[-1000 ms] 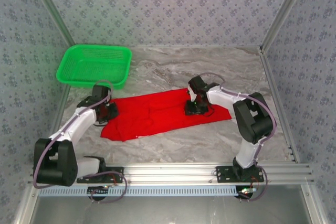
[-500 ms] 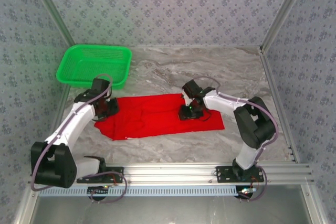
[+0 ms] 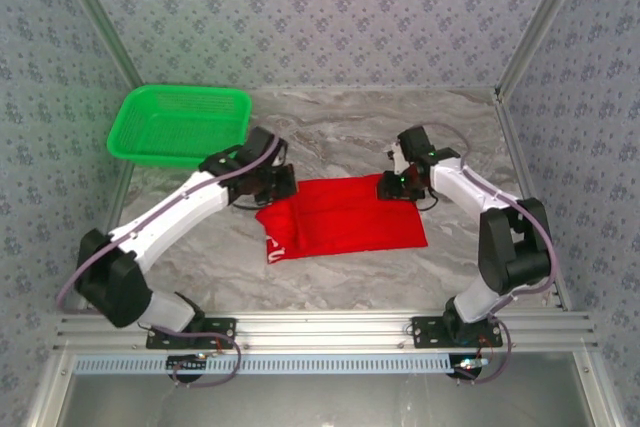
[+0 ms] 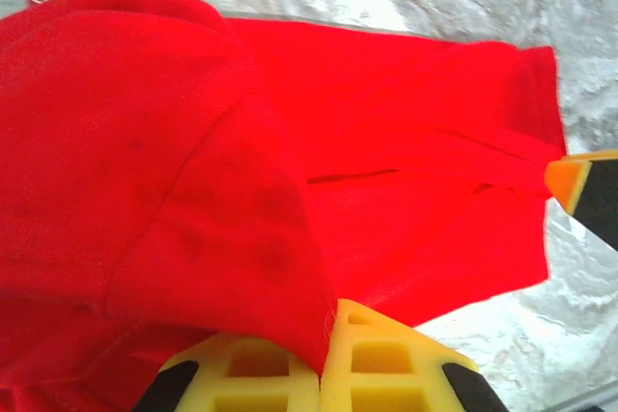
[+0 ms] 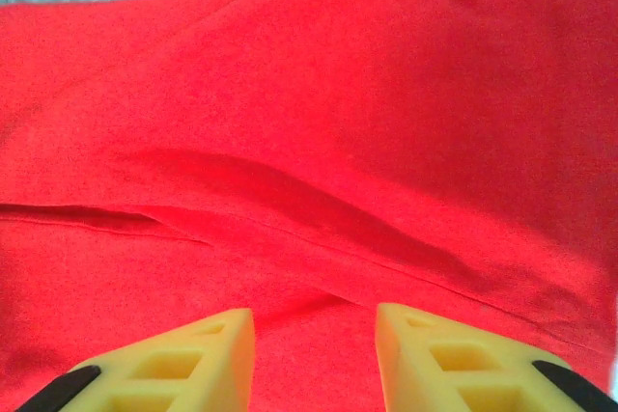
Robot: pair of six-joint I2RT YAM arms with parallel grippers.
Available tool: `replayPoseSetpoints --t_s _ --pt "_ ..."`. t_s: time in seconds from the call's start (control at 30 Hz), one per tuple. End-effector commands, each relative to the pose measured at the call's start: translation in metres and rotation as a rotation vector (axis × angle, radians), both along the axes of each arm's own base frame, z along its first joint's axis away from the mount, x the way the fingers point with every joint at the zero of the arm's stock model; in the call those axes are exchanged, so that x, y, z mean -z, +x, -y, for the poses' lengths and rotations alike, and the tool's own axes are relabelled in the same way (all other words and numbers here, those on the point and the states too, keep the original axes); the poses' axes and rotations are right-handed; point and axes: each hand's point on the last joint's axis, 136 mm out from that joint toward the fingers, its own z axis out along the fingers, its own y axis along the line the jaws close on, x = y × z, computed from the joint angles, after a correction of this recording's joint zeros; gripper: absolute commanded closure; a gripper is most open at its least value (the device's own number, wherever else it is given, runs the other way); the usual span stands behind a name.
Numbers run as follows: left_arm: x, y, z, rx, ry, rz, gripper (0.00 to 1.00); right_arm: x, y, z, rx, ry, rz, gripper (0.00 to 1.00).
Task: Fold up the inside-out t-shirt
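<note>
Your worktop (image 3: pixel 340 127) is a grey, marble-veined slab, brightly and evenly lit. Around it you have walls (image 3: pixel 320 17) of pale blue-grey paper with a small repeating motif, perhaps floral. Metal posts (image 3: pixel 540 17) run up the back corners, and a ribbed aluminium rail (image 3: pixel 330 325) edges your near side.

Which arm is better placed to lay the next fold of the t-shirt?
Left, likely. The left pincer is shut on a raised flap of the t-shirt; the right pincer hovers open above flat cloth, gripping nothing.
</note>
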Motion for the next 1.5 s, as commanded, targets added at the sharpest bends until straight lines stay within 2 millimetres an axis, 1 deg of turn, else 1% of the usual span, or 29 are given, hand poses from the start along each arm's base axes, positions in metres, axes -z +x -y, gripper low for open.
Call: replayPoseSetpoints --t_s 0.0,0.1,0.23,0.3,0.37,0.63,0.77,0.9,0.97,1.07,1.17,1.2,1.3,1.37,1.47 --pt "-0.016 0.005 0.037 0.023 -0.084 0.007 1.0 -0.012 -0.007 0.015 0.009 -0.025 0.031 0.6" --pt "-0.02 0.008 0.057 0.065 -0.086 0.018 1.0 -0.015 -0.01 0.017 0.021 -0.014 0.04 0.59" --pt "-0.024 0.007 0.072 0.088 -0.107 0.023 1.0 0.004 -0.018 0.019 0.038 -0.016 -0.017 0.59" --pt "-0.024 0.008 0.078 0.095 -0.112 0.022 1.0 0.01 -0.02 0.019 0.037 -0.017 -0.033 0.6" --pt "-0.023 0.007 0.085 0.11 -0.122 0.008 1.0 0.01 -0.021 0.02 0.04 -0.016 -0.03 0.59" --pt "-0.028 0.006 0.108 0.156 -0.144 0.01 1.0 0.008 -0.021 0.028 0.059 -0.033 -0.028 0.6" --pt "-0.02 0.004 0.123 0.175 -0.168 -0.019 1.0 0.009 -0.022 0.032 0.073 -0.035 -0.032 0.6" --pt "-0.016 0.005 0.134 0.193 -0.167 -0.012 1.0 0.01 -0.023 0.033 0.075 -0.039 -0.036 0.6" --pt "-0.005 0.008 0.138 0.194 -0.155 -0.021 1.0 0.01 -0.023 0.034 0.081 -0.04 -0.036 0.59" --pt "0.005 0.013 0.149 0.203 -0.164 -0.034 1.0 0.01 -0.025 0.036 0.085 -0.045 -0.04 0.6" --pt "0.004 0.016 0.16 0.211 -0.194 -0.031 1.0 0.01 -0.028 0.037 0.088 -0.047 -0.046 0.59" --pt "0.001 0.017 0.163 0.213 -0.201 -0.024 1.0 0.01 -0.029 0.037 0.088 -0.049 -0.047 0.59" --pt "0.0 0.022 0.167 0.215 -0.205 -0.006 1.0 0.01 -0.032 0.038 0.092 -0.048 -0.047 0.59" --pt "0.006 0.022 0.17 0.223 -0.199 -0.016 1.0 0.009 -0.035 0.039 0.093 -0.05 -0.049 0.59" --pt "0.021 0.021 0.173 0.227 -0.193 -0.044 1.0 0.008 -0.038 0.043 0.102 -0.06 -0.048 0.58"
